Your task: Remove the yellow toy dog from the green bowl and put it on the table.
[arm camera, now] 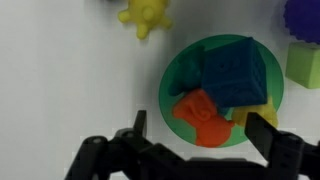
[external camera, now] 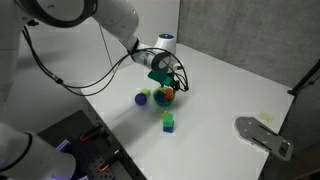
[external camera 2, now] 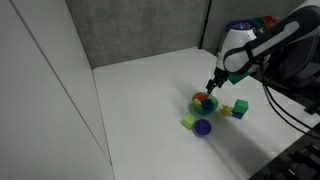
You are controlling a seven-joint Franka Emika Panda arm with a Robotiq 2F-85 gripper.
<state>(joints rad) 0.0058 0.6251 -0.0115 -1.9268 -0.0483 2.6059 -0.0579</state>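
The green bowl [arm camera: 172, 90] sits on the white table [arm camera: 60, 80] and holds a blue block [arm camera: 232, 70], an orange toy [arm camera: 198, 115] and a bit of yellow [arm camera: 243, 119] at its near rim, which I take for the yellow toy dog, mostly hidden under the blue block. My gripper [arm camera: 200, 130] is open just above the bowl, its fingers straddling the orange toy and the yellow bit. In both exterior views the gripper [external camera: 170, 84] [external camera 2: 212, 86] hangs right over the bowl [external camera: 165, 96] [external camera 2: 204, 103].
Another yellow lumpy toy [arm camera: 145, 15] lies on the table beside the bowl. A purple toy [arm camera: 305, 15] [external camera: 141, 99] [external camera 2: 203, 127] and a green block [arm camera: 303, 62] [external camera: 168, 123] [external camera 2: 240, 108] stand close by. A grey plate [external camera: 262, 135] lies near the table's edge.
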